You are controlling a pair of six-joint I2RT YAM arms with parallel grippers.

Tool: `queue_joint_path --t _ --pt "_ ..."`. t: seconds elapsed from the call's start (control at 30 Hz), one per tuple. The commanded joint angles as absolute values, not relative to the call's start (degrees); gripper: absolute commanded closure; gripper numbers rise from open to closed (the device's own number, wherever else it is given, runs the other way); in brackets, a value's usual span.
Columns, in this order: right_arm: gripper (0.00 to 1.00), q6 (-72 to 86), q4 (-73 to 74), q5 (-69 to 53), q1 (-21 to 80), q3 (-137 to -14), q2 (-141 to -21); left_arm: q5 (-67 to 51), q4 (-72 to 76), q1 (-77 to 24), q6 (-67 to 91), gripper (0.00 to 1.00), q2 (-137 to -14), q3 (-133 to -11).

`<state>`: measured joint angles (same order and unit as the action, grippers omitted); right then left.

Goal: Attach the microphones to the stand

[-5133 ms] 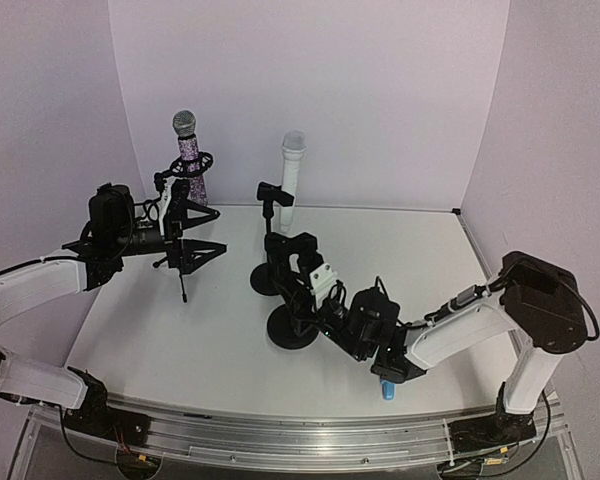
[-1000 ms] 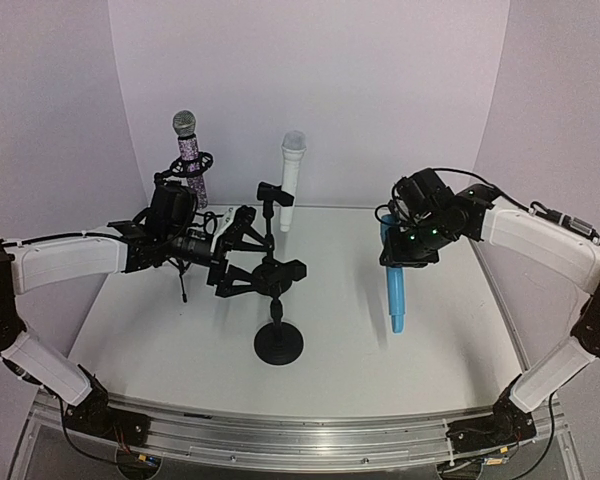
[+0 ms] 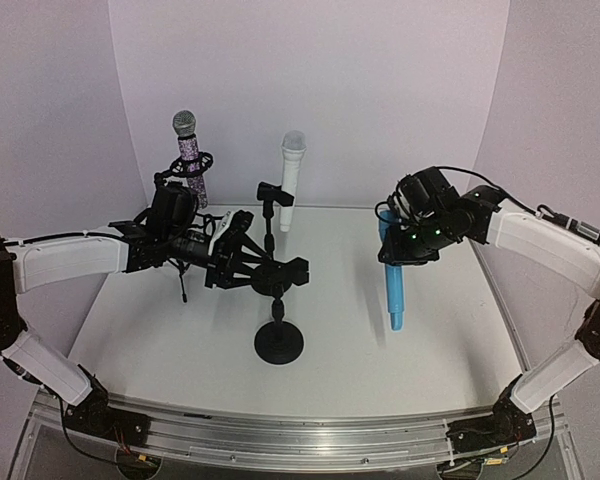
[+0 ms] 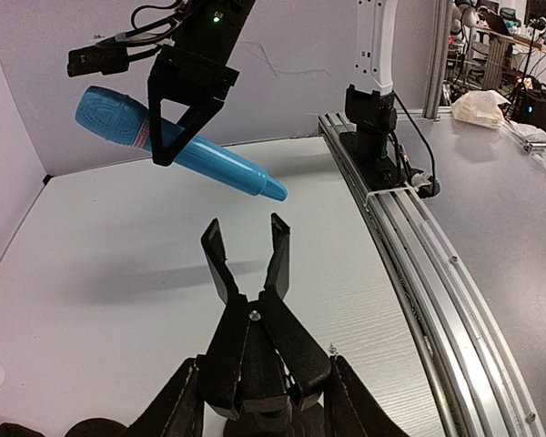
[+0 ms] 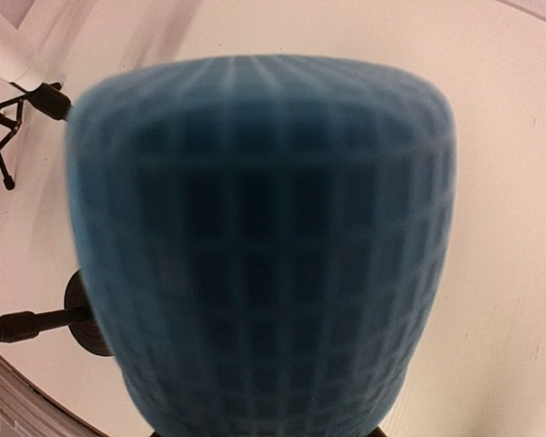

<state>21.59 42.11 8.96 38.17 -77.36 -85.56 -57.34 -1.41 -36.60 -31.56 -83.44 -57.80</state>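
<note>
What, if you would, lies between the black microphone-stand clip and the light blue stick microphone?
Nothing; clip and microphone are separated by bare white table, seen from left wrist.

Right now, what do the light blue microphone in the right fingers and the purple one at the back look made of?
The light blue stick microphone, held by the right gripper, looks like smooth, evenly coloured plastic; its head shows a same-coloured grid, plastic or painted mesh. The glittery purple microphone has a sparkly body, probably a glitter coating, and a silvery mesh head, likely metal.
</note>
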Motion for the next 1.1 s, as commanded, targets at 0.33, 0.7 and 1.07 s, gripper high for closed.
queue_joint_path --t 0.33,0.7,1.07 --pt "1.00 -0.69 -5.34 -3.02 51.79 -66.22 -77.20 -60.10 -2.29 -36.84 -34.45 1.00 -82.57 -58.61" --pt "1.00 -4.35 -18.62 -9.02 52.77 -59.43 -79.11 -60.22 -1.17 -36.83 -32.90 1.00 -82.52 -58.23" --pt "1.00 -1.33 -23.70 -12.39 52.81 -56.68 -79.72 -59.72 -0.43 -36.87 -31.57 1.00 -83.21 -58.64"
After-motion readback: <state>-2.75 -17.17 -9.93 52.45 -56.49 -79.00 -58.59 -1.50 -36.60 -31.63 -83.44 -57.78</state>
